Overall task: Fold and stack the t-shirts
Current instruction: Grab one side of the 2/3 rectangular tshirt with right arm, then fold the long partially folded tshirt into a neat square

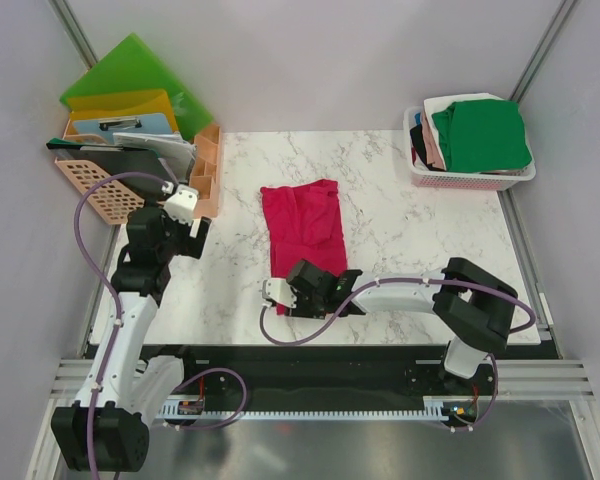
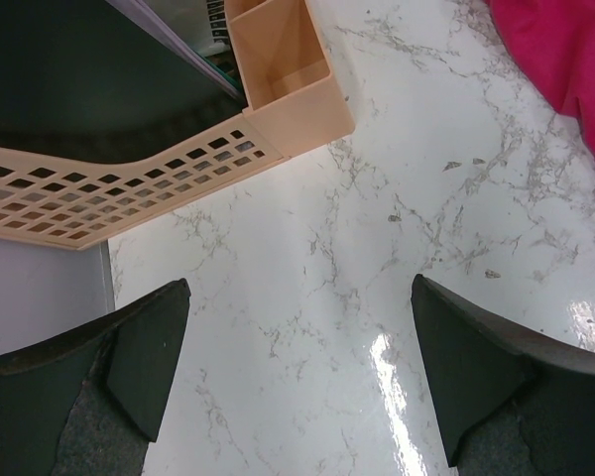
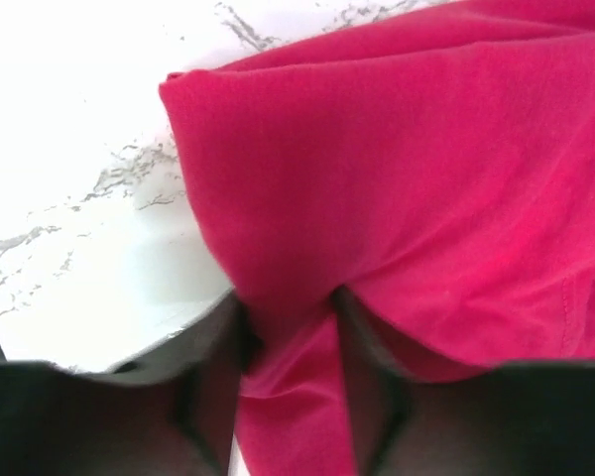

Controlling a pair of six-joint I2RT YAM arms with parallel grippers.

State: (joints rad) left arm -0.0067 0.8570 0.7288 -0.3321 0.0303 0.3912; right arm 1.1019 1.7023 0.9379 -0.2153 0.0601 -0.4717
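The right gripper is closing around a bunched fold at the near end of the crimson shirt, with its fingers still apart on either side of the cloth. The shirt lies flat on the marble table as a long folded strip, its long axis running from the gripper toward the table's far edge. Well to that gripper's left, the left gripper hangs spread wide over bare marble, holding nothing. Other shirts sit in a basket far off to the right gripper's other side.

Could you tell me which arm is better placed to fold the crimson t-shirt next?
Right arm: the right gripper is closing on the crimson t-shirt at its near edge; the left gripper hangs open over bare table.
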